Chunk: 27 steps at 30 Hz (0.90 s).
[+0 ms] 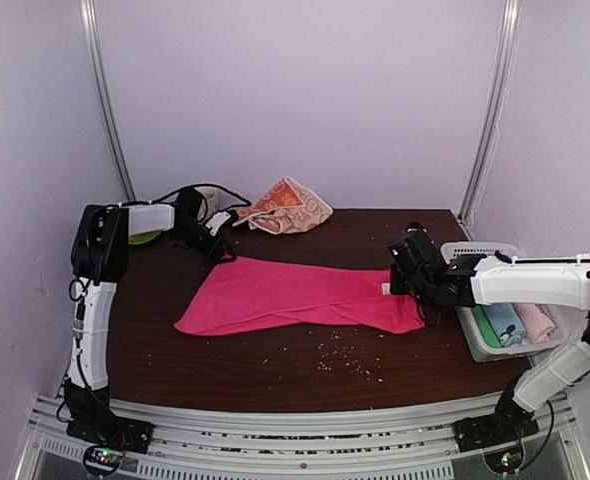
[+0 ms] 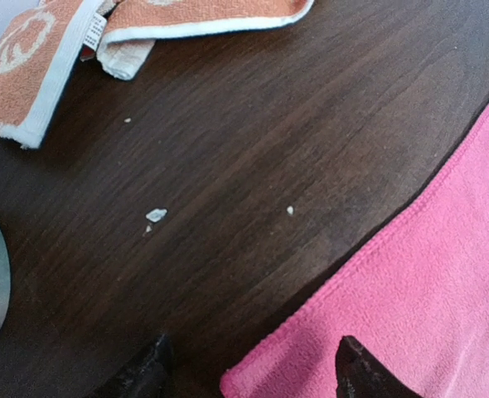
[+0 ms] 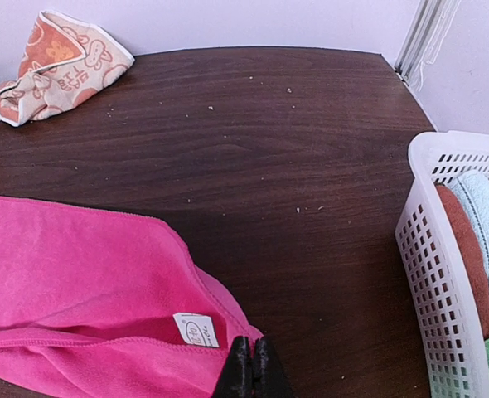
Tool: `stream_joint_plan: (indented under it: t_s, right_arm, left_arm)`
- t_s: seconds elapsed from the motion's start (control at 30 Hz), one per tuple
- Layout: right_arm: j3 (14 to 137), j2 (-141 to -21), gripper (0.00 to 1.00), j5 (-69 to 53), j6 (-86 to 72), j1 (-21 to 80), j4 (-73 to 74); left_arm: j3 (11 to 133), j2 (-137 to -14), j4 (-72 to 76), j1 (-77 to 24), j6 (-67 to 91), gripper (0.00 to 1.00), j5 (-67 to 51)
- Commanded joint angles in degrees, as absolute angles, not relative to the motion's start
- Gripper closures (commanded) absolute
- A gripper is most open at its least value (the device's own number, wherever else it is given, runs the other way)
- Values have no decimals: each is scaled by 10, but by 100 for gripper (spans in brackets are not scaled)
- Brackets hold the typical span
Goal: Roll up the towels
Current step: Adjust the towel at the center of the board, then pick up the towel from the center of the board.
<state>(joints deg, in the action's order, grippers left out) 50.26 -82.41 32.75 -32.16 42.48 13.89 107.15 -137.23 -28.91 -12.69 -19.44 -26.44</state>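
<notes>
On the table [image 1: 275,365], the pink towel [image 1: 295,295] is just folded over flat, no roll started, right gripper [image 3: 251,366] pinched shut on its right corner, left gripper [image 2: 249,369] hanging open over the left corner, and the bunny towel [image 1: 293,205] sits crumpled at the back.

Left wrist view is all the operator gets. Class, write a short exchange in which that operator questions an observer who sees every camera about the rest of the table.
Operator: I see one corner of the pink towel. Where is the other arm?
Observer: The right gripper is at the pink towel's opposite, right end, jaws shut.
Operator: Is that towel rolled yet?
Observer: No, it lies spread out, with one long edge folded over.
Operator: What lies beyond its right end?
Observer: A white basket holding rolls.
</notes>
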Motion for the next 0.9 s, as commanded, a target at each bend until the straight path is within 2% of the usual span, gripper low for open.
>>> stream_joint_plan:
  t_s: [0.0,0.13,0.27,0.6,0.87]
  right_arm:
    - [510,-809,100,329,-340,435,140]
    - [514,-810,100,334,-342,440,147]
    - [516,-803,100,339,-342,440,148]
    - [518,-797,100,341,-343,446,150]
    - [523,-793,100,346,-340,447,154]
  left_arm:
    - [1101,-1397,-313,-113,-207,35,-293]
    - [1116,-1410,-348,-107,-224,41,-328]
    - [1101,-1409,-364,-107,-239,44,-347]
    - [1100,-1414,-366,-96,-231,67,-363]
    - [1100,-1417,-392,-95,-244,69,-394]
